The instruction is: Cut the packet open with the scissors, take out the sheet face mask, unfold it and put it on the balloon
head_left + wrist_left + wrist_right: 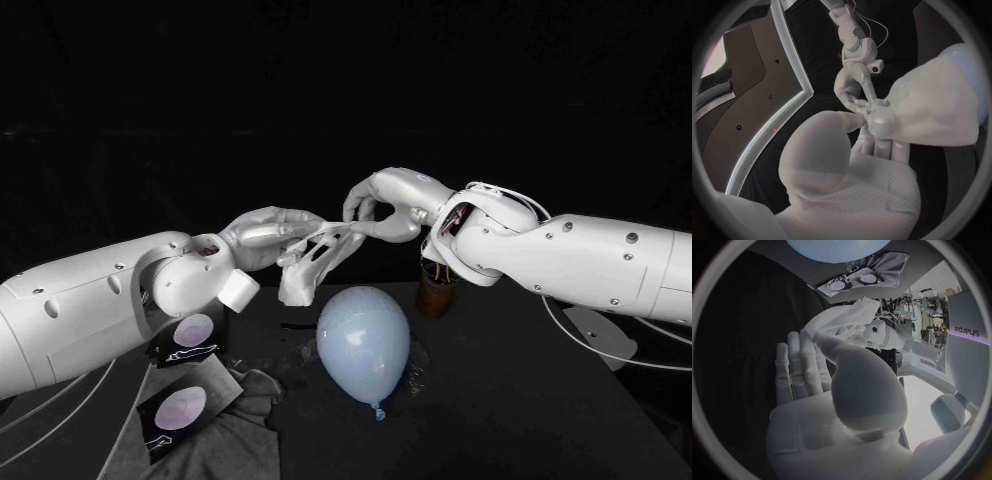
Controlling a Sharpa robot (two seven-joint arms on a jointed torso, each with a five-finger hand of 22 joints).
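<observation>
Both hands hold the sheet mask (315, 262) up in the air above the balloon (364, 340).

In the head view the left hand (271, 238) and right hand (381, 206) meet with fingers closed on the mask's top edge. The white sheet hangs crumpled and clear of the pale blue balloon lying on the table (548, 420). The left wrist view adds the thin mask draped over the left fingertips. Beside the balloon, a packet (189, 342) and a second packet (176, 413) lie by a grey cloth (253, 390). Behind the balloon stands a brown cup (436, 292), contents unclear.
</observation>
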